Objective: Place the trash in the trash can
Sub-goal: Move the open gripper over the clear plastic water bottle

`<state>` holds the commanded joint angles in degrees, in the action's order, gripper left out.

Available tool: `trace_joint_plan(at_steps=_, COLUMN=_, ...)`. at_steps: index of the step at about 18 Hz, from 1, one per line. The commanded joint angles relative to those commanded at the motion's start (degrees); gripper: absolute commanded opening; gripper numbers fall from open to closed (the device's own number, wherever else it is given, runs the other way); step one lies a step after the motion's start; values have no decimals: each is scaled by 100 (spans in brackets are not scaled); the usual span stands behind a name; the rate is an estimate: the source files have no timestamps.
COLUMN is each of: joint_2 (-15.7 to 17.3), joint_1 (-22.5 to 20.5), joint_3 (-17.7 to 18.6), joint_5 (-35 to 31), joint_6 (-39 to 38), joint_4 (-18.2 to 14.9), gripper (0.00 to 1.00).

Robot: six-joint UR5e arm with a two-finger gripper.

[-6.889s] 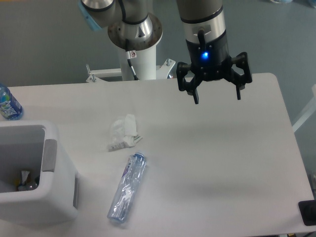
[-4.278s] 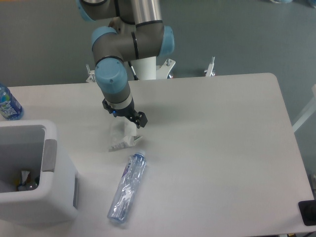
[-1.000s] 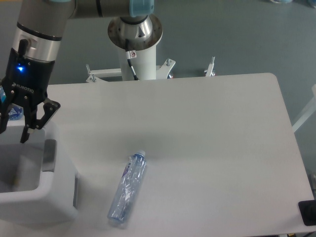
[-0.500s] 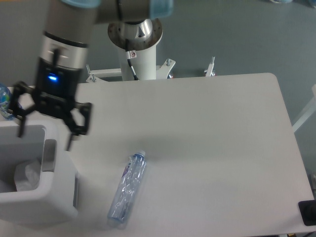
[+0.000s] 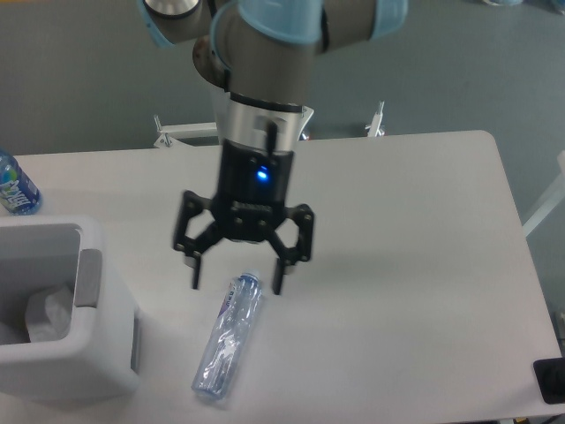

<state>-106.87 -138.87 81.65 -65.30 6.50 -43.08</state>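
Observation:
The crushed clear bluish bottle (image 5: 229,336) lies on the white table, front centre, its cap end pointing up-right. My gripper (image 5: 237,284) hangs open and empty high above the bottle's cap end. The crumpled white wrapper (image 5: 48,309) lies inside the white trash can (image 5: 93,371) at the front left, against its right wall. The can's grey rim strip (image 5: 87,277) faces the bottle.
A blue-labelled water bottle (image 5: 15,187) stands at the left edge behind the can. The arm's white base (image 5: 250,106) stands behind the table's far edge. A dark object (image 5: 549,380) sits at the front right corner.
The gripper carried the wrapper from the table to the can and let it go inside. It has since moved right, open and empty, to above the bottle's cap end.

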Motion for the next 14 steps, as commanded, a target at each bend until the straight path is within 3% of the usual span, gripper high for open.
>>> trace_joint_plan(at_steps=5, joint_2=-281, joint_1=-44, joint_3=-53, joint_5=-122, joint_6=26, joint_4=89, gripper=100)
trace_joint_plan(at_steps=8, joint_2=-544, joint_1=17, joint_3=0, joint_5=-922, joint_6=781, joint_4=89, gripper=100)
trace_joint_plan(at_steps=12, joint_2=-940, joint_1=184, joint_3=0, joint_5=-941, joint_6=975, joint_4=89, gripper=100)
trace_joint_plan(at_steps=14, joint_2=-1194, joint_1=272, joint_3=0, joint_5=-940, joint_6=1465, joint_4=80, gripper=100)
